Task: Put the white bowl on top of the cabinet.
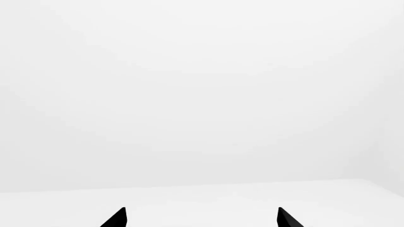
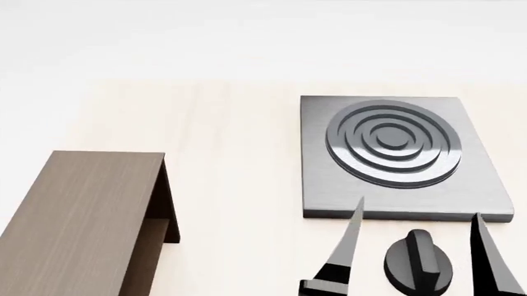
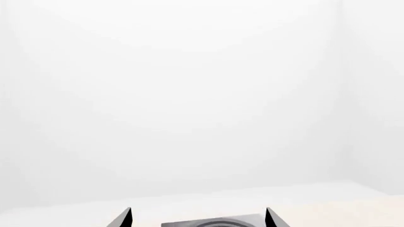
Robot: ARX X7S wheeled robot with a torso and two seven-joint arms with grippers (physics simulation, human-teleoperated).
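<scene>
Right gripper [image 2: 416, 231]: lower right of the head view, two dark tapered fingers spread wide apart, nothing between them but open air; it hangs above a dark round knob [image 2: 418, 262] at the bottom edge. In the right wrist view the same gripper [image 3: 198, 216] shows only its two tips, set apart, with a sliver of the stove plate [image 3: 211, 222] between them.

Left gripper [image 1: 202, 216]: seen in the left wrist view only, two black tips well apart, holding nothing, against a blank white surface.

Cabinet [image 2: 78, 228]: lower left of the head view, dark brown wood grain, flat top bare, darker side facing right.

Stove plate [image 2: 401, 157]: grey square with raised concentric rings, centre right, beyond the knob, on a pale wooden tabletop [image 2: 234, 185].

White bowl: not visible in any view.
</scene>
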